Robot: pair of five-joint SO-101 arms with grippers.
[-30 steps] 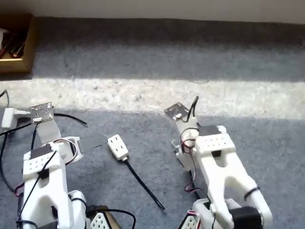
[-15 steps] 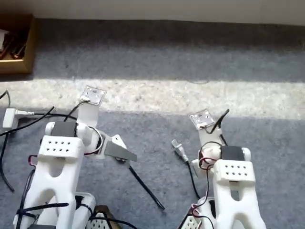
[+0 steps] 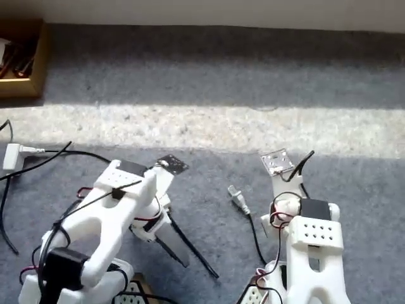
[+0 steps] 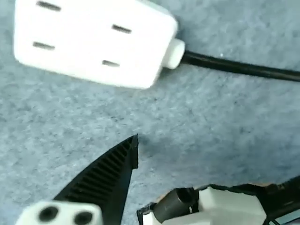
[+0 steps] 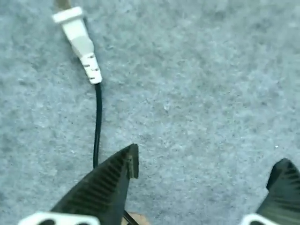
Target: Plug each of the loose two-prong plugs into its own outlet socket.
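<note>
A: Near edge first. Right claw [image 5: 206, 161]?
B: Jaws apart, empty. It hangs low over the grey surface [image 3: 361, 183], near right part. The plug's black lead [image 5: 97, 122] runs just beside one jaw.
A: Left claw [image 3: 172, 244]?
B: Jaws apart. It hangs over the near left part, close to the outlet block [image 4: 89, 42] and not touching it.
A: Why placed so?
B: Judgement only: each arm stands over its own half of the job. The left is there to steady the block, the right to take the two-prong plug [image 5: 77, 35]. Neither is gripped yet.
A: Plug position?
B: Flat on the surface between the arms, nearer the right one and well apart from the block. Its prongs point away from the right claw, so the lead end is the end offered for a grasp.
A: What do the views add to each other?
B: From the high view the left arm covers the block, and the block's cord [image 3: 196, 252] trails toward the near edge. The left wrist view supplies the face: slots up, those in view empty. The high view adds a second plug [image 3: 12, 155] at the left edge and a wooden box [image 3: 25, 63] in the far left corner.
</note>
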